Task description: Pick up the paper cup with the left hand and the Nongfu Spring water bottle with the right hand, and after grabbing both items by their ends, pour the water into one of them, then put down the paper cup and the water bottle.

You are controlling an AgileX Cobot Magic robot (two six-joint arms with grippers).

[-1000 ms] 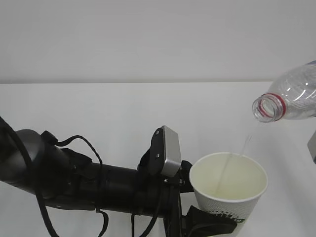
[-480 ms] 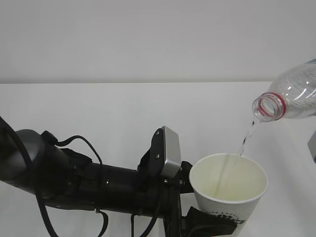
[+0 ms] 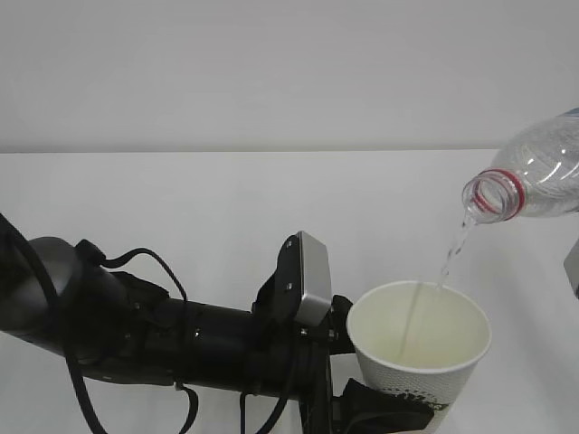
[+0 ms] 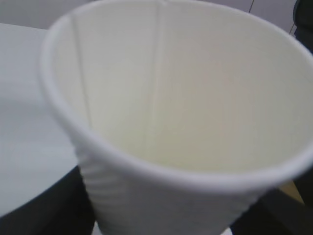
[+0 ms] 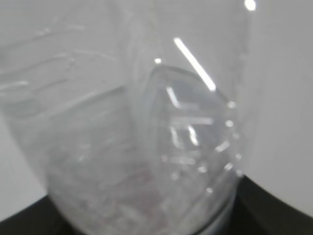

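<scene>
The white paper cup [image 3: 419,348] stands upright at the lower right, held above the table. My left gripper [image 3: 394,409] is shut on its lower part, and a black finger [image 3: 380,411] crosses the green logo. In the left wrist view the cup [image 4: 176,98] fills the frame, with my left gripper [image 4: 161,218] dark on both sides of it. The Nongfu Spring water bottle [image 3: 534,176] is tilted, its open red-ringed mouth pointing down-left above the cup. A thin stream of water [image 3: 452,251] falls into the cup. My right gripper [image 5: 146,226] is shut on the bottle [image 5: 137,132] at its bottom end.
The white table [image 3: 226,208] runs back to a pale wall [image 3: 271,63]. My left arm [image 3: 163,334], with cables and a grey block [image 3: 312,278], lies across the lower left. A grey part of the right arm [image 3: 573,267] shows at the right edge.
The water stream from the bottle's mouth has grown a little thicker and more broken. Cup, bottle and both arms stay almost where they were.
</scene>
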